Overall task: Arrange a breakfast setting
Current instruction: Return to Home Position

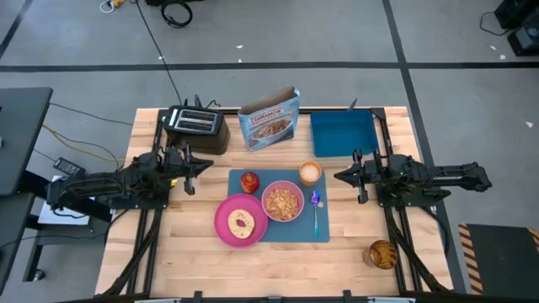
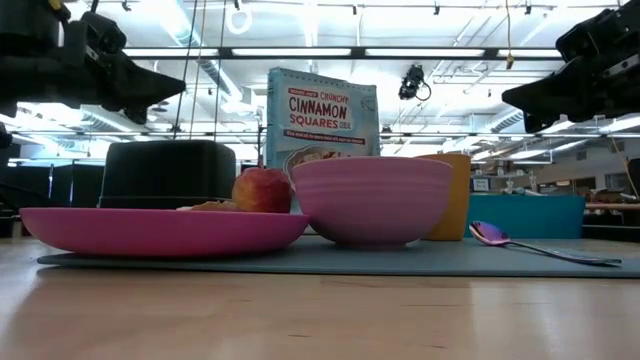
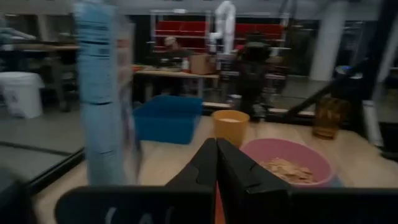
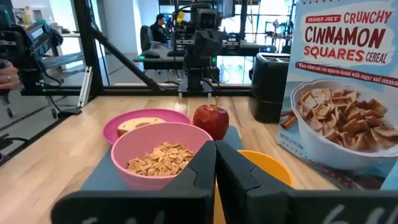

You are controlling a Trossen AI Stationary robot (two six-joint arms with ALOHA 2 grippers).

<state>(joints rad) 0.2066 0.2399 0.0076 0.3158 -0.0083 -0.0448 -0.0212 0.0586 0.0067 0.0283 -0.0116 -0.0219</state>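
On your wooden table [image 1: 194, 252], the blue placemat [image 1: 296, 231] carries the pink plate [image 1: 223, 215], pink bowl [image 1: 282, 202], apple [image 1: 250, 181], cup [image 1: 311, 173] and spoon [image 1: 316, 210]. Your left gripper [image 1: 200, 166] hangs left of the mat, fingers pressed together and empty. Your right gripper [image 1: 338, 175] hangs to its right, likewise pinched on nothing.

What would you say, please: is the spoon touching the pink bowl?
Apart. The high view shows a strip of blue placemat between the spoon and the pink bowl; the low view agrees.

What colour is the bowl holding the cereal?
The bowl is pink, clearest in the right wrist view.
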